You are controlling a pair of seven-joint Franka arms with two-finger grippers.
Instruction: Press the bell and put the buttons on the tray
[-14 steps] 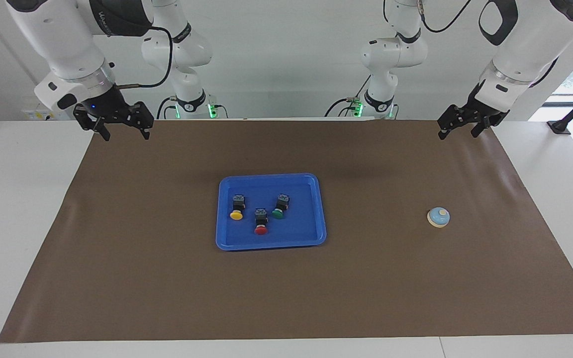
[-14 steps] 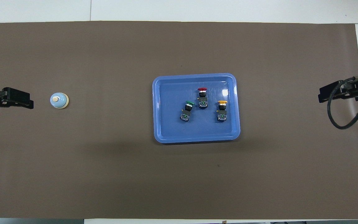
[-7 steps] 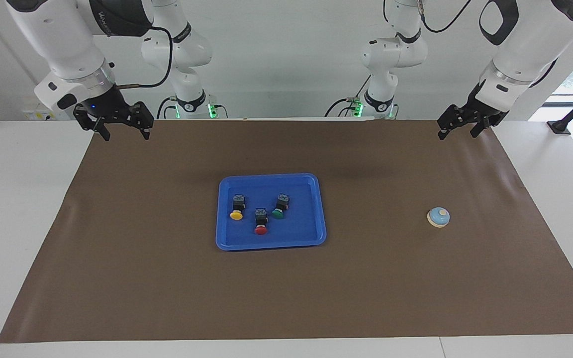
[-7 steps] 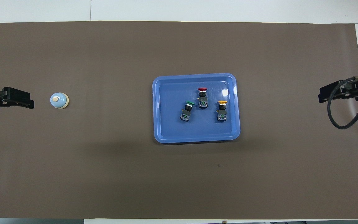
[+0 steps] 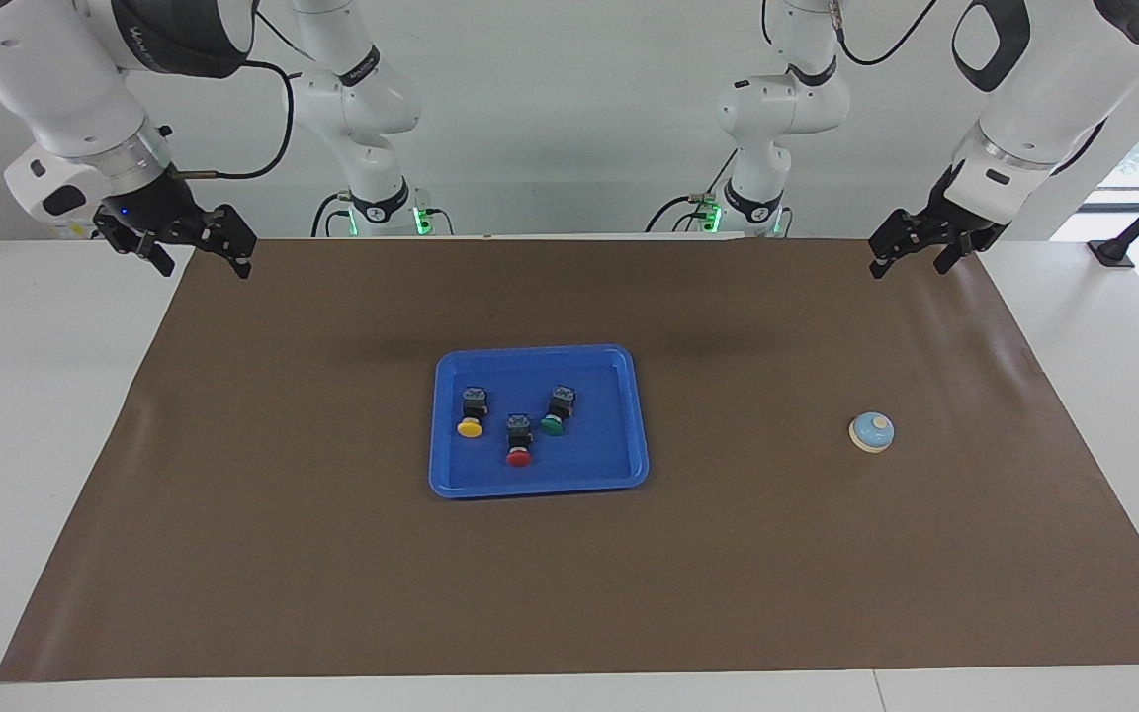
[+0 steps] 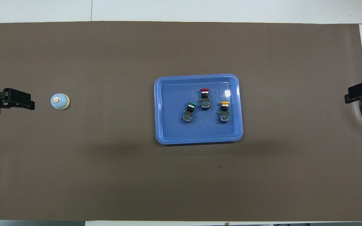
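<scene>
The yellow (image 5: pixel 470 427), red (image 5: pixel 518 456) and green (image 5: pixel 552 425) mushroom-cap buttons lie in the bright blue plastic tray (image 5: pixel 629 415). The light blue dome bell (image 5: pixel 871 431) stands toward the left arm's end. Left tool (image 5: pixel 911 259) and right tool (image 5: pixel 199 259) hang empty, apparently spread.

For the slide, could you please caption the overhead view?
Yellow button, red button and green button lie in the blue tray; bell apart.

no text can be read with certainty. a line of pale lettering runs along the dark band on the right arm (image 5: pixel 169 40) above its gripper, too small to make out.
</scene>
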